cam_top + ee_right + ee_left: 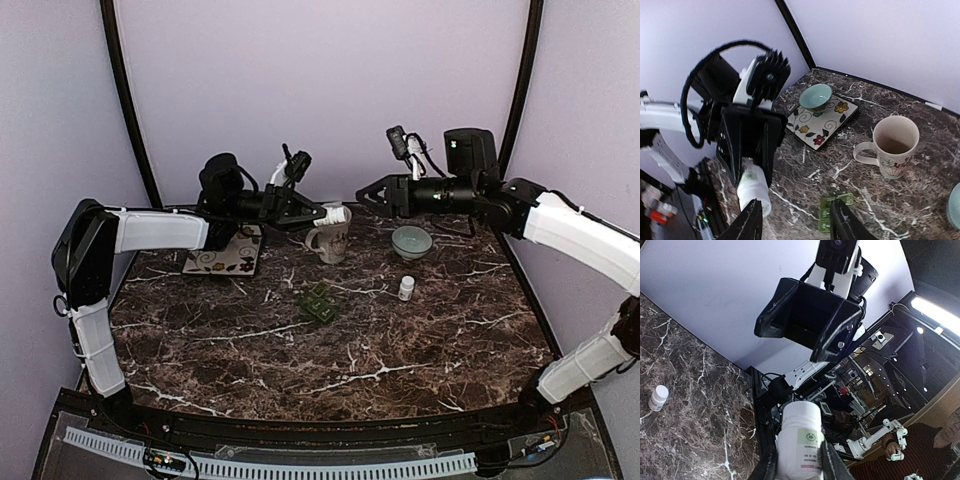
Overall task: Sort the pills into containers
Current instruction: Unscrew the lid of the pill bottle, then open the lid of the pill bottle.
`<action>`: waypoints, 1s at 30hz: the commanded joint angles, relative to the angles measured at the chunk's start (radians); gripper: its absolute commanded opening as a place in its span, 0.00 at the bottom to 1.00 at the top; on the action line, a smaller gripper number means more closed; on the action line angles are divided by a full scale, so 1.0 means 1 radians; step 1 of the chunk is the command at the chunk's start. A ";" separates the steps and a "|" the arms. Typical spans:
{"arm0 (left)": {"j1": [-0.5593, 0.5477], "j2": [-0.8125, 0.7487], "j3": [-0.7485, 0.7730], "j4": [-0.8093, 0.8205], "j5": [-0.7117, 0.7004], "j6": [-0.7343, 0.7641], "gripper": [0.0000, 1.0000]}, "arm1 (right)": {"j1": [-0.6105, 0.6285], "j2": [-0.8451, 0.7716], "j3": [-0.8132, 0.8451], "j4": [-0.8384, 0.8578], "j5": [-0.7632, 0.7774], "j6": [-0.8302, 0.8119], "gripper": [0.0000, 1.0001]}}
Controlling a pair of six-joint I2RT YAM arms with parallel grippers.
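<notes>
**Left arm holding a bottle up in the air, right arm facing it empty**

The left gripper [800, 460] is clamped on a white bottle [800, 437] with a green label, one finger [769, 465] on each side of it. In the top view that arm runs out nearly level from its shoulder at 9 o'clock toward the back middle. The bottle's free end is high above the table, only overlapping in that view the rim of the mug [330, 240] at 12 o'clock.

The right gripper [796, 220] is part open with nothing in it. Its arm climbs from the 4 o'clock corner, bends, then reaches level toward the left gripper, tips near it but apart.

On the marble table [400, 350], a pale bowl [411, 241] sits at 1 o'clock under the right wrist. A small bottle [406, 288] stands upright just in front of it. The green pill packs [318, 303] lie near the centre. The floral plate [827, 125] is at 10 o'clock with a teal bowl [815, 96] on it.
</notes>
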 commanded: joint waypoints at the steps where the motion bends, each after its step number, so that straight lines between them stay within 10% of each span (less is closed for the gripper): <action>1: -0.001 -0.061 0.006 -0.146 -0.014 0.162 0.03 | -0.058 0.040 0.041 0.013 -0.164 0.311 0.44; 30: -0.001 -0.069 0.080 -0.400 -0.067 0.382 0.03 | -0.094 0.157 0.034 0.082 -0.449 0.641 0.40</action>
